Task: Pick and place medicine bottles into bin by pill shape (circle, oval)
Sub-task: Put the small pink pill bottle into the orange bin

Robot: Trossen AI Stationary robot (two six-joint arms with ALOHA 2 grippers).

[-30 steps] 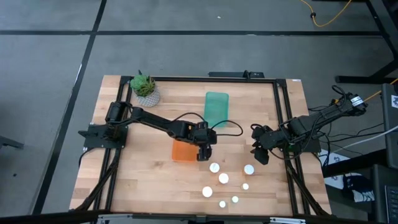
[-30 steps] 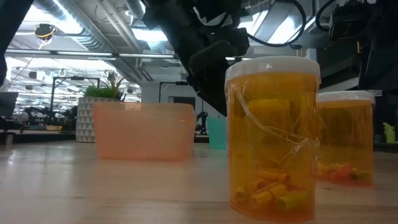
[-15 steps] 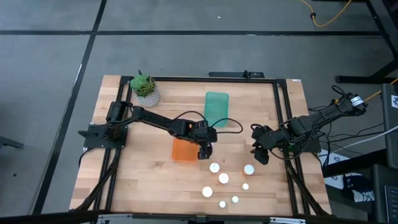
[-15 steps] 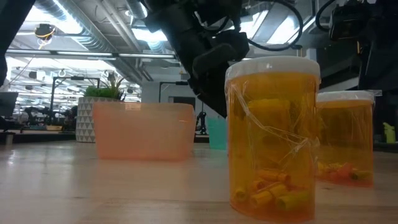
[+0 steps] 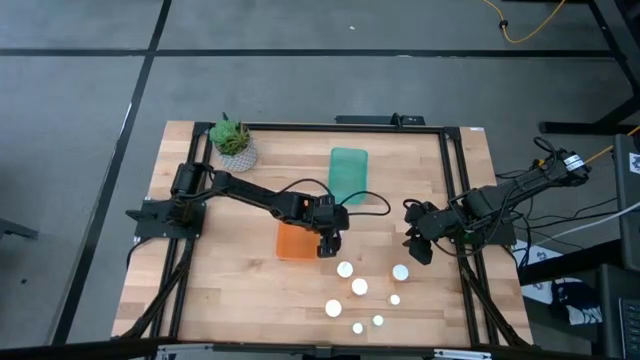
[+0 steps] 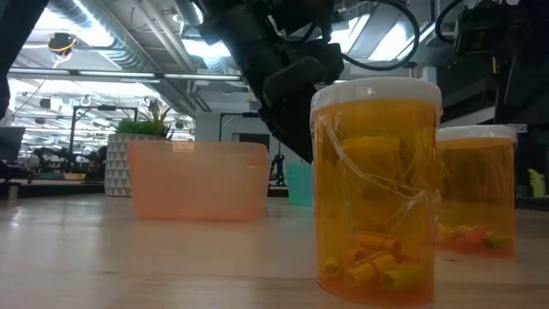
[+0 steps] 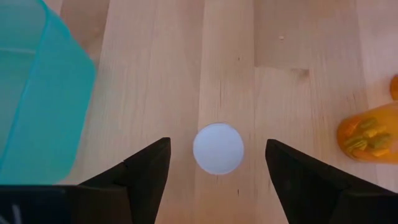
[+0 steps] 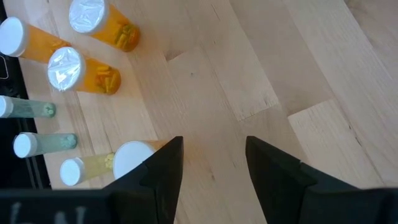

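The left gripper (image 5: 328, 247), motionless beside the orange bin (image 5: 295, 241) over the last second, is being held fully open and empty above the nearest medicine bottle (image 7: 218, 149), indicating that a descent is being prepared.

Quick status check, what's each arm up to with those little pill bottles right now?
Left gripper jaws open above a white-capped bottle, nothing held. Right gripper empty, waiting beside the bottle cluster. Path clear; orange bin close by.
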